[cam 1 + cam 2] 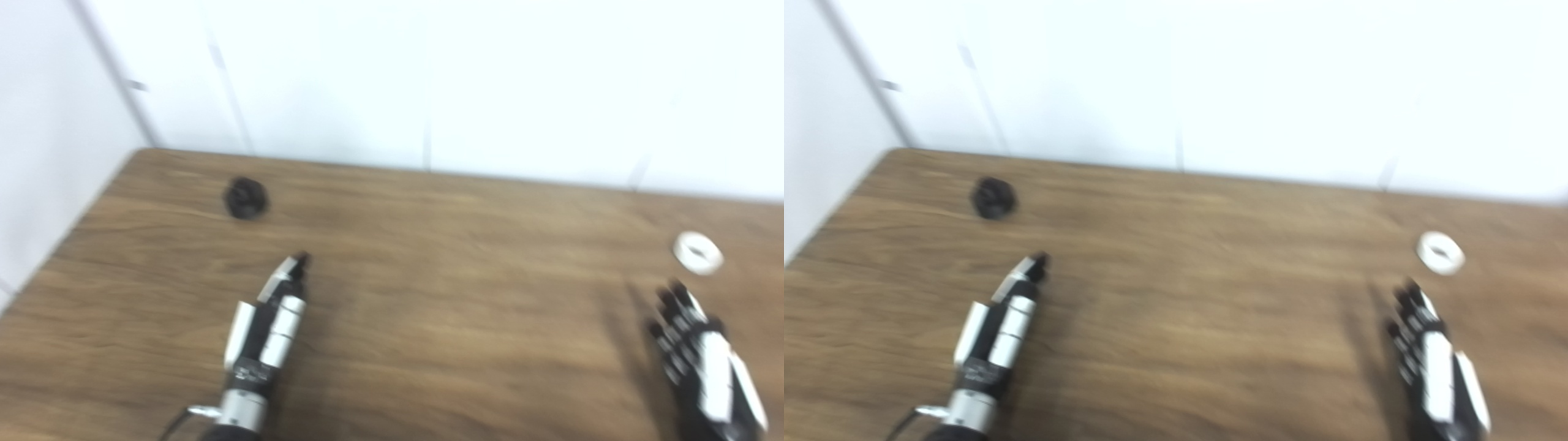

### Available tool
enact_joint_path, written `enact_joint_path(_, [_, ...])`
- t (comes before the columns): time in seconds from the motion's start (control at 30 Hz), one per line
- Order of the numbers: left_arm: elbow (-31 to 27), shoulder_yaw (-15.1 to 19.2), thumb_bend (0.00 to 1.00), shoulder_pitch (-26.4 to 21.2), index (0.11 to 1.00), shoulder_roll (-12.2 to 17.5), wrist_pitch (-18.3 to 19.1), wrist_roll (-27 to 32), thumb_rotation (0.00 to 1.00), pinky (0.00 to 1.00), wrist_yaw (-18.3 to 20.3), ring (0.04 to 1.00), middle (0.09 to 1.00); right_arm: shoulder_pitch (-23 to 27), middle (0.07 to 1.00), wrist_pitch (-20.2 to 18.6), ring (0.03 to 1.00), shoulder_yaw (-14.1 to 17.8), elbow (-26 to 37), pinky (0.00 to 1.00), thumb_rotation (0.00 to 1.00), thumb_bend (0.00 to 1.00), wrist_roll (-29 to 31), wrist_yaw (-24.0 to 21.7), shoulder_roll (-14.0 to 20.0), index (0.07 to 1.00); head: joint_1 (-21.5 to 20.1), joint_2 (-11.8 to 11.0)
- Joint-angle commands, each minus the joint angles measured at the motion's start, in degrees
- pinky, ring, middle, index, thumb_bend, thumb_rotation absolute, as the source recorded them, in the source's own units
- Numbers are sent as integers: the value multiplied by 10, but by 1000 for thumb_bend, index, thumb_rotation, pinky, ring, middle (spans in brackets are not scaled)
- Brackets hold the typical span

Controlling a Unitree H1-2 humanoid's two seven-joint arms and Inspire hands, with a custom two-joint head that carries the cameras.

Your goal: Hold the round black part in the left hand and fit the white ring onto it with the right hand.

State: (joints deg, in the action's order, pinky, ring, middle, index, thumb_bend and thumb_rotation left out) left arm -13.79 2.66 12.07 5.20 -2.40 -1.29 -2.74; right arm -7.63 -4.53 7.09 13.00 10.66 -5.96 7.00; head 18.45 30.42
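Nearest the camera, the left robot hand (269, 318) reaches over the bench (441, 318) edge-on, holding nothing; whether its fingers are spread or pressed together I cannot tell through the blur. The right robot hand (704, 361) hovers low at the right, fingers extended and slightly apart, also holding nothing. The round black part (246, 198) lies far left, well apart from the left robot hand and near the bench's back left corner. The white ring (697, 252) lies flat just beyond the right robot hand's fingertips. Both pieces are small and round, so a clumsy approach could likely nudge them away; the black part might roll toward the left edge and the wall (429, 73) behind. The ring, lying flat, may be hard to pinch cleanly. Between the two hands the bench offers broad open room for bringing the pieces together.
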Motion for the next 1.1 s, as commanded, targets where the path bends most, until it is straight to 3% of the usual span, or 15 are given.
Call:
enact_joint_path(0.0, [-4, -5, 617, 10, 923, -27, -19, -17, 870, 1000, -13, 959, 955, -3, 976, 19, 1000, 5, -6, 1000, 1000, 555, 7, -10, 11, 988, 5, -4])
enact_joint_path(0.3, [15, -22, 600, 11, 932, -27, -28, -21, 873, 1000, -23, 974, 960, 2, 990, 64, 1000, 3, -45, 1000, 1000, 610, 8, -21, 22, 1000, 22, -21])
enact_joint_path(0.4, [18, -24, 608, 11, 940, -27, -31, -19, 869, 1000, -24, 984, 968, 2, 964, 72, 1000, 4, -49, 1000, 1000, 563, 1, -14, 15, 985, 11, -20])
enact_joint_path(0.57, [20, -28, 603, 12, 950, -24, -33, -20, 820, 1000, -20, 989, 975, 3, 951, 89, 1000, -3, -64, 1000, 1000, 543, -8, -22, 20, 984, 0, -20])
enact_joint_path(0.7, [17, -33, 593, 12, 934, -22, -37, -42, 723, 975, -25, 971, 964, 3, 998, 93, 1000, -6, -73, 1000, 1000, 535, 3, -38, 29, 1000, -9, -19])
enact_joint_path(0.9, [-33, -16, 691, 12, 936, -24, 16, -65, 596, 964, -41, 968, 961, -1, 988, 71, 1000, -3, -64, 1000, 1000, 576, 4, -29, 27, 999, -13, -22])
enact_joint_path(1.07, [-73, 3, 765, -19, 932, 0, 71, -91, 512, 992, -41, 986, 965, -1, 980, 74, 1000, -6, -67, 1000, 1000, 574, 0, -28, 25, 993, -15, -23])
